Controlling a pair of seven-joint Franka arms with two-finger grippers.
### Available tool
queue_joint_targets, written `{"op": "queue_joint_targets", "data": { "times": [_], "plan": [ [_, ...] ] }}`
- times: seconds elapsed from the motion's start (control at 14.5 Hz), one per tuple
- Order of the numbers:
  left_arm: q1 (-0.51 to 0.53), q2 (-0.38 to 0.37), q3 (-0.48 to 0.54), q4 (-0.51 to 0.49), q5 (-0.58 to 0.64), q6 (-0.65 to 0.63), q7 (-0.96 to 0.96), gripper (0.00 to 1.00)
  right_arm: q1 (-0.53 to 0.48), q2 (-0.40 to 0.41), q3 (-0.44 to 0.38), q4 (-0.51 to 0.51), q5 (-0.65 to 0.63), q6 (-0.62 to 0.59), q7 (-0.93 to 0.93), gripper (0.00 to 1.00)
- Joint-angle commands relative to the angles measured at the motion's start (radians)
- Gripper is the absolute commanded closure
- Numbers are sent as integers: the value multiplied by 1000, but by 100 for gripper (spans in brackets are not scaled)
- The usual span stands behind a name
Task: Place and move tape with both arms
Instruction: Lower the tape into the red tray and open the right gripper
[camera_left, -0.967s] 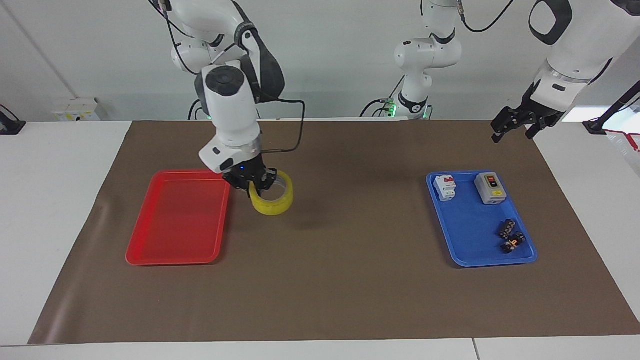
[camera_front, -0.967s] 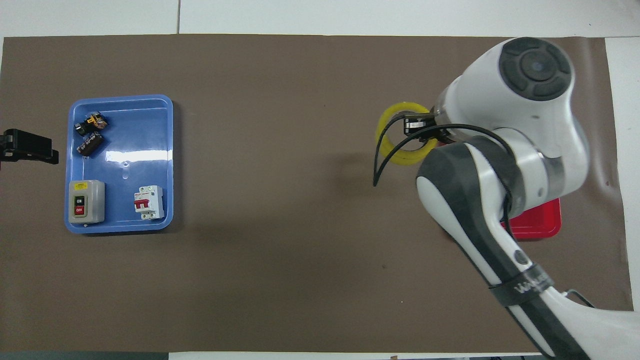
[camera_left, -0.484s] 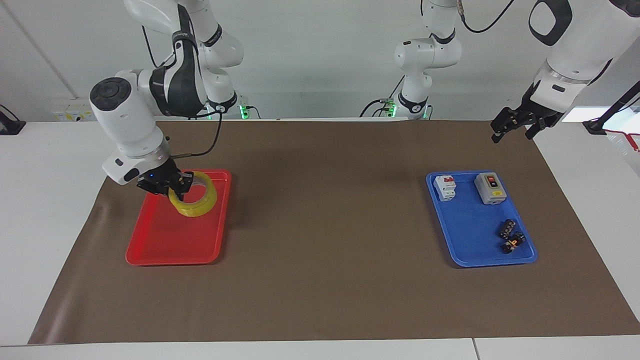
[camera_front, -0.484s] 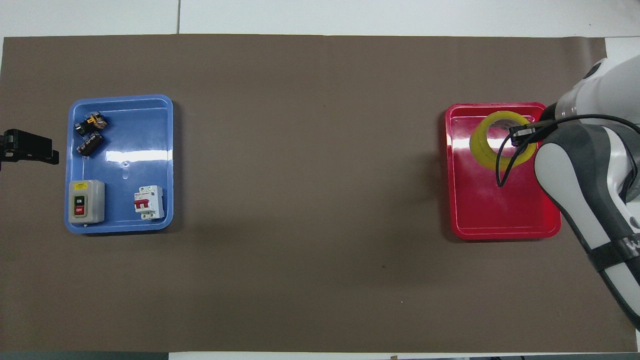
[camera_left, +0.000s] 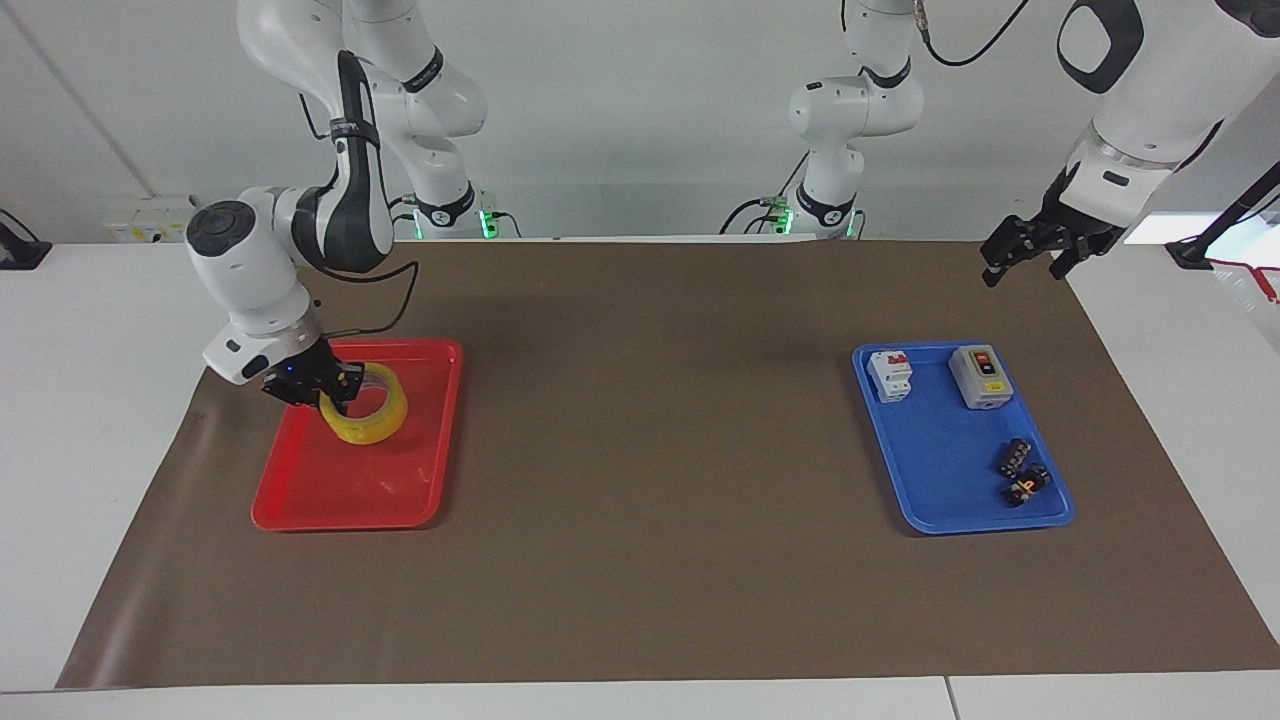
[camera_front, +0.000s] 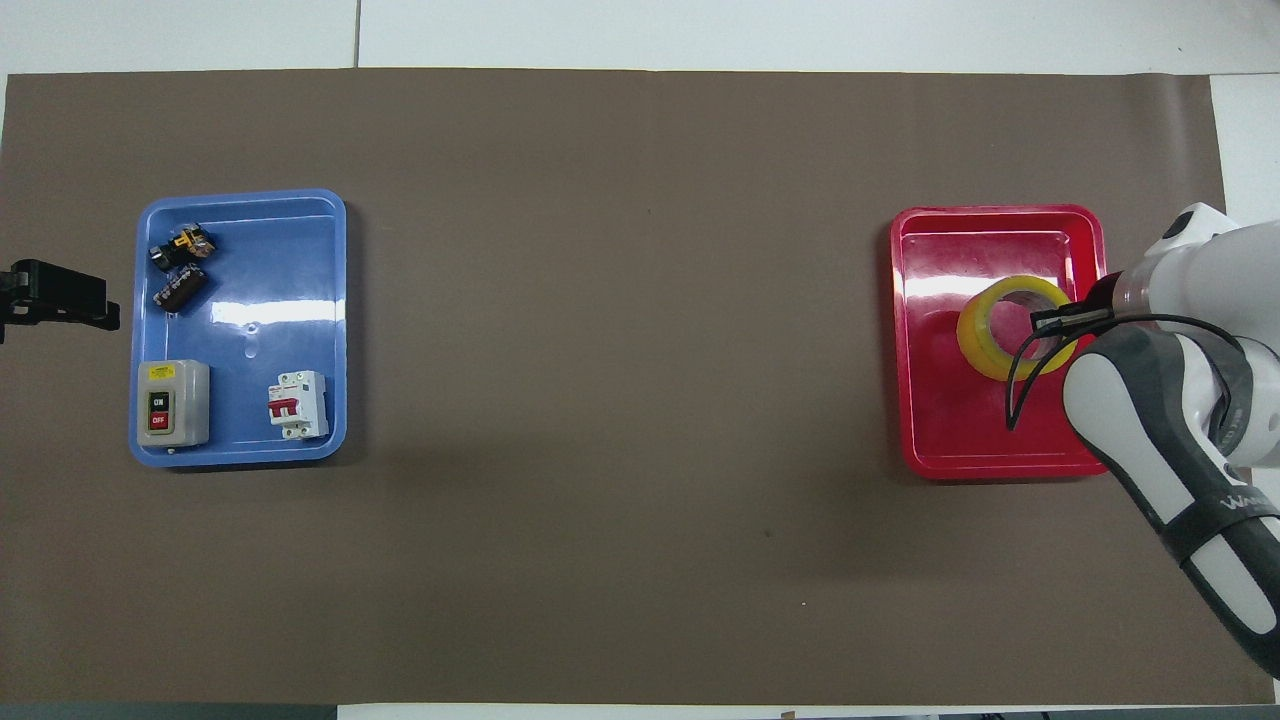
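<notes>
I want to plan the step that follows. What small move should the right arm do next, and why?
Probably set the tape down, then open the right gripper and let go. It is shut on the tape, which is down inside the red tray and is still moving just above its floor. The left gripper waits open, over the mat beside the blue tray.

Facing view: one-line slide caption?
Right gripper shut on translucent yellow tape roll over red plastic tray; left gripper open, waiting above table edge.
</notes>
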Motion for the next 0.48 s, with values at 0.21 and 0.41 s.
{"op": "queue_joint_targets", "data": {
  "times": [0.21,0.41],
  "plan": [
    [2,0,-2,2,-20,-18,11,0,-43,-13,15,-76,2,82,-35,100],
    [2,0,-2,2,-20,-16,10,0,-45,11,15,-82,4,111,-26,100]
  ]
}}
